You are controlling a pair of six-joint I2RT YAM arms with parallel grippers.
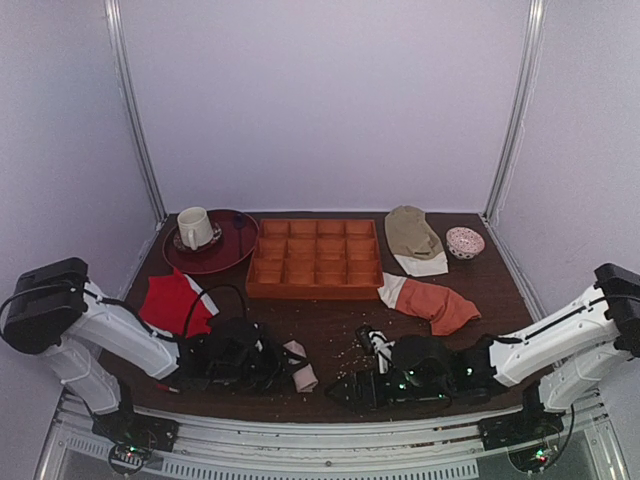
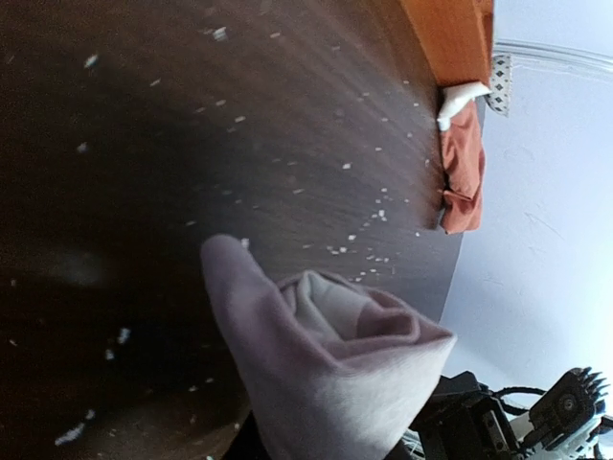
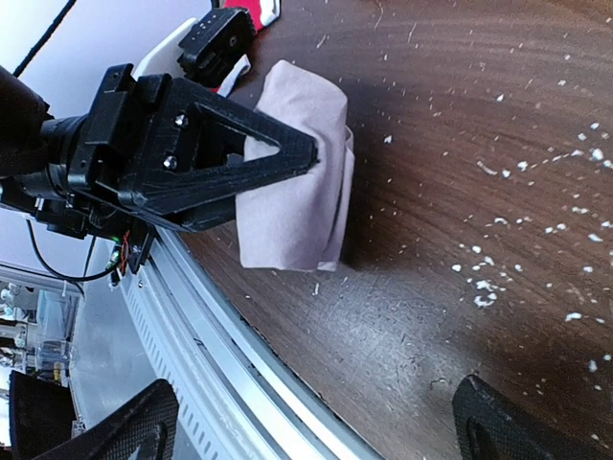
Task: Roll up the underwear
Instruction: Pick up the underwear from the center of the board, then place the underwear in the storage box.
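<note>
1. Top view: your underwear is a small pale roll on the table, near the front edge and left of centre. Your left gripper sits at the roll's left end, touching it. Your right gripper lies low over the table just right of the roll, apart from it. Behind them stands a tray. A plate with a cup on it is at the tray's left, and a red garment lies in front of the plate. A rust garment lies off the tray's front right corner, with an olive garment and a bowl behind it.

2. Left wrist view: the roll fills the lower middle and rises from the bottom edge of the view. Its open end shows pale layers wound inside one another. You cannot see your own fingers here; the cloth covers them. White crumbs dot the table beyond.

3. Right wrist view: your left gripper's near finger lies pressed across the roll's side, and the far one is hidden behind the cloth. The left jaws look clamped on the underwear, which rests on the table beside the front rail. Your right gripper's fingertips stand wide apart at the bottom corners, clear of the roll.
</note>
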